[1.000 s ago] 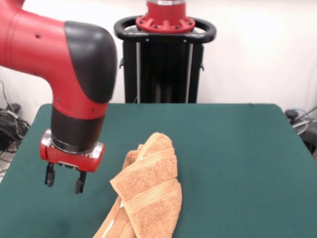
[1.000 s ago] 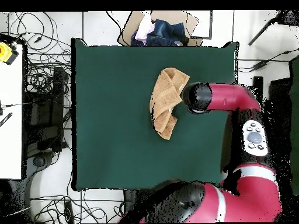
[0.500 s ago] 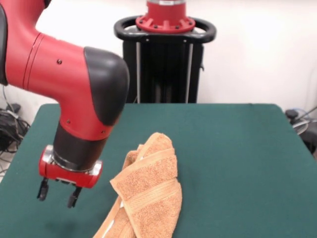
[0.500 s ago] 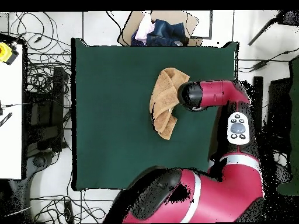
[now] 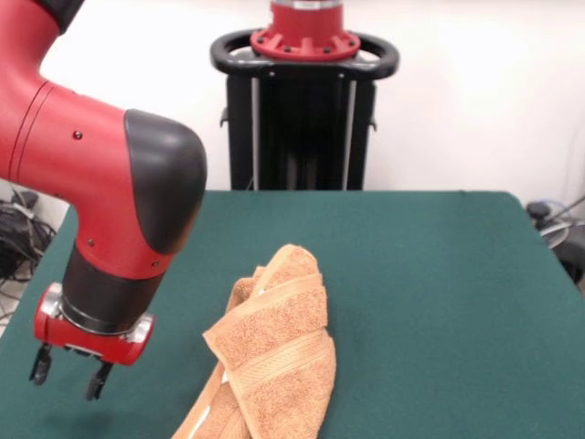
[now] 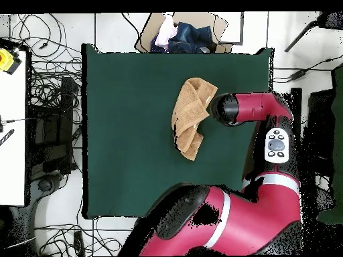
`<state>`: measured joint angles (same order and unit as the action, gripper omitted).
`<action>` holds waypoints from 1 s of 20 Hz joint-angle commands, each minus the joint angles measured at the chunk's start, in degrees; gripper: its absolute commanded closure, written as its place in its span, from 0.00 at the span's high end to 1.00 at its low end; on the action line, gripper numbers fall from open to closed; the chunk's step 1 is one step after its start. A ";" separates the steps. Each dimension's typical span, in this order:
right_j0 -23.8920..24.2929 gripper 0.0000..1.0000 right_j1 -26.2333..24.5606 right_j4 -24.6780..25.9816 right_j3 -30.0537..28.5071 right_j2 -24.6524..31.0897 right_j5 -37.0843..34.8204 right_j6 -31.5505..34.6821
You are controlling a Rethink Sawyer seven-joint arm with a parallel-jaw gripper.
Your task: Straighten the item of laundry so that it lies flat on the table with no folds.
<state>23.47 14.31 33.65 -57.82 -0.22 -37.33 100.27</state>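
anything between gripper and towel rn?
Nothing. In the front view only bare table separates the open gripper from the towel.

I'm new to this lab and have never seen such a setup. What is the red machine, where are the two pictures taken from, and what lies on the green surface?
The red and black machine is a robot arm. At its tip is the end effector, whose two fingers stand apart and hold nothing; it hangs over the table, beside the towel and not touching it. One picture is taken from across the table, facing the robot. The other looks straight down from above, with the robot's base at the bottom; there the arm hides the end effector. The only thing on the green table is the orange-tan towel, lying crumpled and folded over itself, not flat. Off the table's far edge in the overhead view sits a box of clothes.
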 commanded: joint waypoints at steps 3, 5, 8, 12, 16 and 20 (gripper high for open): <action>4.24 1.00 1.39 -2.92 -5.59 6.27 3.85 -1.82; 6.22 1.00 3.97 -5.55 -9.38 9.58 1.96 -4.94; 7.58 1.00 7.29 -9.02 -13.65 12.91 -1.17 -6.71; 10.66 1.00 9.73 -13.14 -18.45 18.26 -4.47 -9.68; 13.04 1.00 10.10 -14.74 -20.51 21.45 -5.92 -11.62; 14.62 1.00 10.03 -14.94 -21.14 23.42 -6.78 -12.85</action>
<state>37.14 23.80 21.26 -70.13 12.70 -38.01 100.26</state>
